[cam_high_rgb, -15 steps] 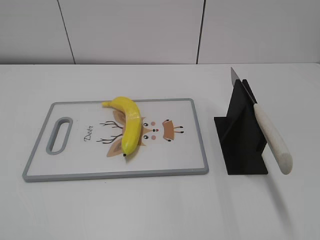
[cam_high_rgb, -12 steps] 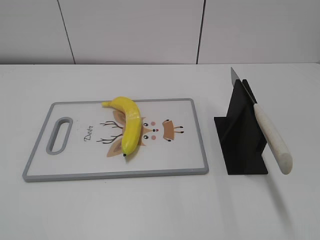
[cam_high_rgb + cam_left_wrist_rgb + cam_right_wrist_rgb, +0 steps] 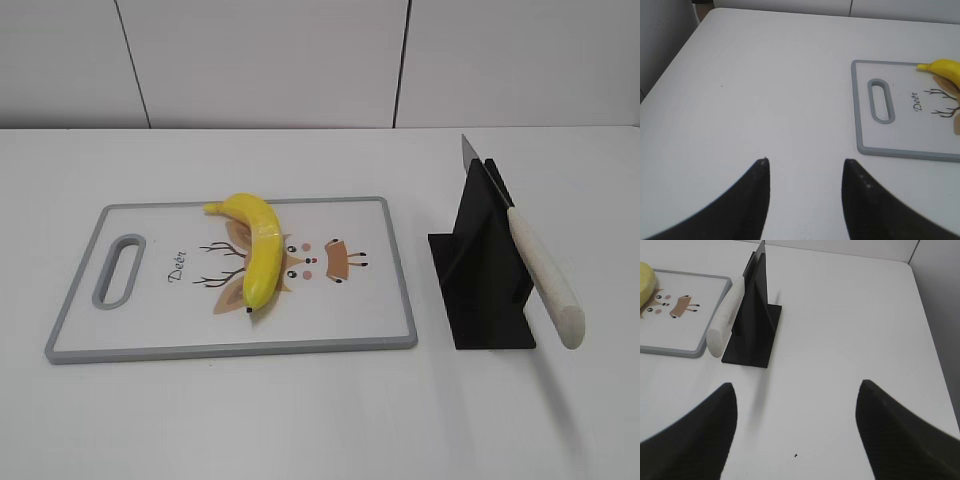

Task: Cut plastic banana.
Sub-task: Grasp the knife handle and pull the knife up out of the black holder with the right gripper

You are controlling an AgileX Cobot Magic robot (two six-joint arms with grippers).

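On cutting board (image 3: pixel 330 320): plastic banana (image 3: pixel 258 254), well apart from both empty, spread hands.

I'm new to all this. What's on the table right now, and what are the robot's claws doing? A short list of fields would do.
banana: plastic banana lying whole on the cutting board
knife: knife with pale handle, propped in black stand, right of board
left gripper: open, empty, above bare table
right gripper: open, empty, near the stand
cutting: not started

Plastic banana (image 3: pixel 946 70) cut off at frame edge
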